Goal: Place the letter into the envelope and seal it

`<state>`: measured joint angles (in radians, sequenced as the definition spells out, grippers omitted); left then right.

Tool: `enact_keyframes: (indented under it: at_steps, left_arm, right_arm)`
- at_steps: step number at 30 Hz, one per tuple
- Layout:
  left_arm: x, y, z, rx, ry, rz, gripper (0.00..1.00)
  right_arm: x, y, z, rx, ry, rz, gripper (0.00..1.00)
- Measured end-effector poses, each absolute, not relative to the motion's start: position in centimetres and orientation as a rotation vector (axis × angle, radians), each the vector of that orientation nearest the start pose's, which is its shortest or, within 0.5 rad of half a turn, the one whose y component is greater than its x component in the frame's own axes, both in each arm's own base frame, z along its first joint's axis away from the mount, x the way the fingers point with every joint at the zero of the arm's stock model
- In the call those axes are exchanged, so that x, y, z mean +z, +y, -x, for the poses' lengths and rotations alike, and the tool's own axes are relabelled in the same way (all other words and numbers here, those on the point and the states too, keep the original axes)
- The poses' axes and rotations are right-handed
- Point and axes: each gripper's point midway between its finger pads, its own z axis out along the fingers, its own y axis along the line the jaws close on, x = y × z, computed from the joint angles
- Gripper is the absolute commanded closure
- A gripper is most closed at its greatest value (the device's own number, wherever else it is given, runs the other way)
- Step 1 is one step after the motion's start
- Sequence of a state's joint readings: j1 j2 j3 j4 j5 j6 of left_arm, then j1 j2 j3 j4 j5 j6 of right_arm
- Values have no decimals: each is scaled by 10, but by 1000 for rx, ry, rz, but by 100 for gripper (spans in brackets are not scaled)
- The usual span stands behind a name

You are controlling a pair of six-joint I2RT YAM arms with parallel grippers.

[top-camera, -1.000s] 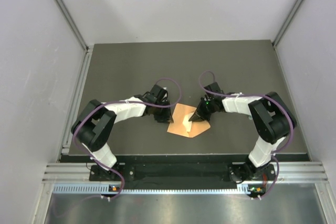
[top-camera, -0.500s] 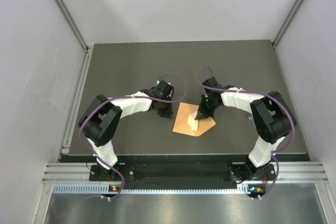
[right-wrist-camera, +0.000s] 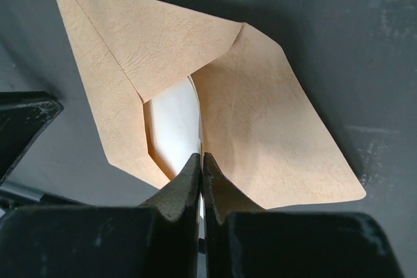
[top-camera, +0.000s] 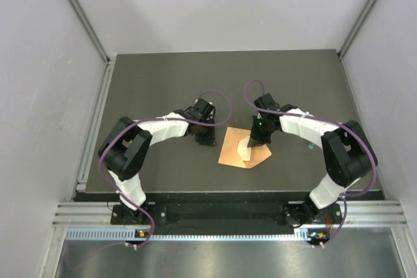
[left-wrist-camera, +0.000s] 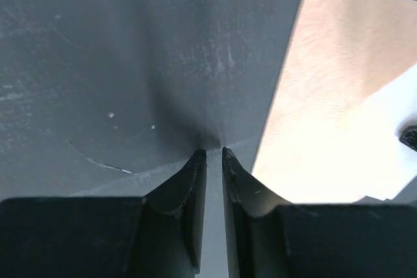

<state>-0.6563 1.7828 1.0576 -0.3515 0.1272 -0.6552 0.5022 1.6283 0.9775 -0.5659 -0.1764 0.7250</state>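
Top external view: at the far left a pale wall [top-camera: 39,96] closes in the dark table [top-camera: 163,83]. The left arm bends inward from its base, with a purple cable [top-camera: 218,105] looping over its wrist. The left pincer [top-camera: 207,137] points down at bare table, just beside the left edge of the envelope [top-camera: 229,153] and apart from it.

In the left wrist view its two fingers stand a narrow slit apart with nothing between them. Their tips are at or just above the table surface, and the orange paper lies to their right.

The envelope lies flat near the middle of the table, between the two arms, with its pointed end toward the lower right. A small greenish object lies on the table to the right of it, by the right arm.

The letter [top-camera: 246,150] rises out of the envelope as a pale, bent sheet. Its lower part is tucked into the pocket and its upper edge is lifted off the table.

The right pincer [top-camera: 253,140] hangs directly over the envelope and hides part of the opening from above. In the right wrist view its fingers are pressed together on the raised edge of the letter, which shows as a thin white line between them. The triangular flap lies open, folded away from the pocket. A dark corner of the left pincer shows at the left border of that view.
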Motion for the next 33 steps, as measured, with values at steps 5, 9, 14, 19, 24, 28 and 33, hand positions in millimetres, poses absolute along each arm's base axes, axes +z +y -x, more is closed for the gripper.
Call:
enact_keyframes:
  at_steps: [5, 9, 14, 19, 24, 28, 33]
  left_arm:
    - [30, -286, -275, -671, 2765, -50, 81]
    - [37, -297, -282, -730, 2744, -46, 83]
    - [23, -308, -287, -768, 2766, -52, 90]
    - [22, -306, -290, -752, 2771, -51, 92]
    - [21, -304, -291, -762, 2764, -42, 92]
    - [22, -303, -291, -799, 2744, -41, 91]
    - [23, -304, -291, -836, 2740, -46, 90]
  right_arm:
    - [43, 216, -259, 563, 2876, -184, 100]
    - [47, 228, -270, 614, 2846, -139, 100]
    - [44, 238, -273, 654, 2841, -102, 100]
    - [38, 236, -270, 628, 2861, -100, 100]
    - [41, 222, -273, 507, 2860, -90, 100]
    - [55, 206, -270, 423, 2840, -72, 100]
    - [78, 192, -269, 396, 2785, -39, 100]
